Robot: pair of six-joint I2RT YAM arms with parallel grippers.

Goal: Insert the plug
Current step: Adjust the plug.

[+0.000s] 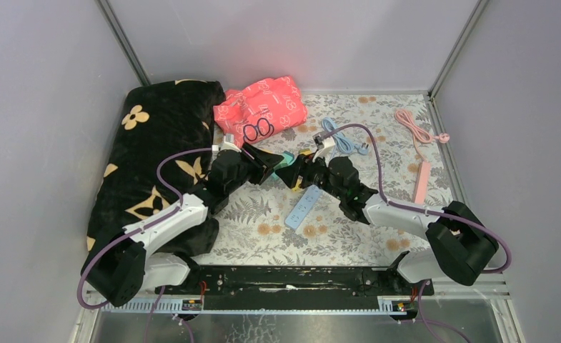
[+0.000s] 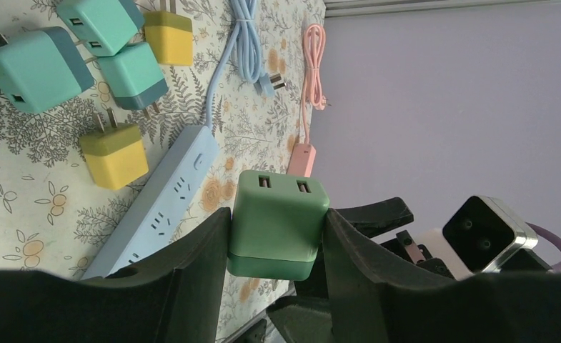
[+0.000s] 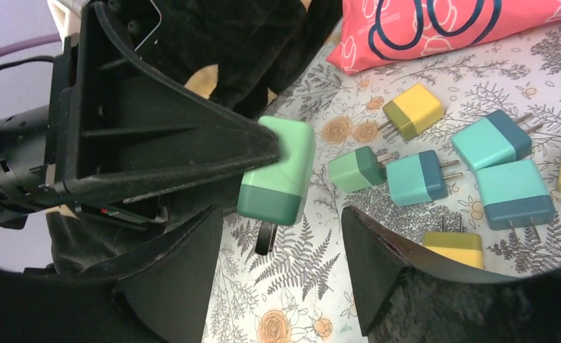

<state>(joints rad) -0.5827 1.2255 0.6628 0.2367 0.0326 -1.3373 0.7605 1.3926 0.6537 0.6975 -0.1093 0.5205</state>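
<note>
So, left gripper: clamped on the green plug.
Right gripper: jaws apart, straddling it, not touching.
Tip: pinch the body squarely, above the prongs.

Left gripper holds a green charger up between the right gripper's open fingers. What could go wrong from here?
1. The right gripper stands open, clear of the green charger; if the left gripper lets go early, it may drop among the loose chargers.
2. Its fingertips sit near the prongs, so closing there may tilt the charger.
3. The blue power strip lies unheld and may slide.
</note>
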